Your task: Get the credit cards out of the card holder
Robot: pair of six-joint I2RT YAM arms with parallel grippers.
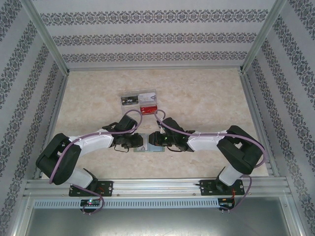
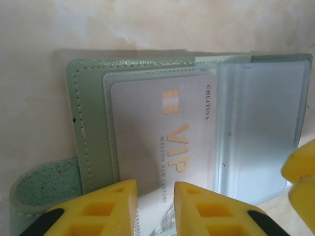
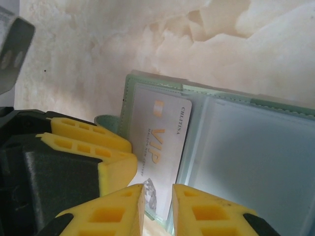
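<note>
The card holder (image 1: 147, 148) lies open on the table between my two grippers, grey-green outside (image 2: 91, 123) and blue-grey inside (image 3: 256, 162). A white credit card (image 2: 162, 137) marked VIP sits in its left pocket. My left gripper (image 2: 155, 189) has its fingertips over the card's left side, jaws a narrow gap apart, the card's face showing between them. My right gripper (image 3: 158, 189) hovers above the holder to the right of the card, jaws also slightly apart. The left gripper (image 3: 129, 156) comes in from the left there.
A clear plastic box (image 1: 139, 102) with cards in it, one reddish (image 1: 148, 108), sits on the table just behind the grippers. Patterned walls with metal rails enclose the table on three sides. The holder's side tab (image 2: 44, 182) sticks out to the left.
</note>
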